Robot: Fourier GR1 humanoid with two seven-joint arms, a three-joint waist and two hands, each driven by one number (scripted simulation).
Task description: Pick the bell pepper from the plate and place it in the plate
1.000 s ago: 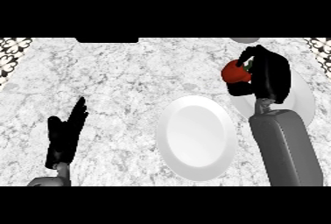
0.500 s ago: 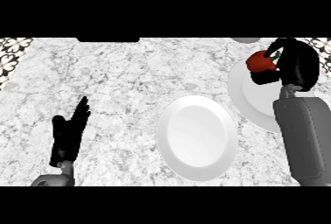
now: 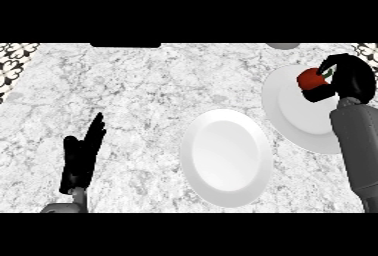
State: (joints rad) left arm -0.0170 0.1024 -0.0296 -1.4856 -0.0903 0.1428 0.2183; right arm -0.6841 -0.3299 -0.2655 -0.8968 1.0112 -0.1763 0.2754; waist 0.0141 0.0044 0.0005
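The right hand curled round the red bell pepper, holding it over the far-right plate, apparently so it could be set down on that plate, while the left hand rested with fingers straight on the marble surface.

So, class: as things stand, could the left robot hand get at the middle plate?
Probably yes. The left robot hand rests open at the lower left, and only bare counter lies between it and the middle plate. The right robot hand, holding the bell pepper, is off at the far plate.
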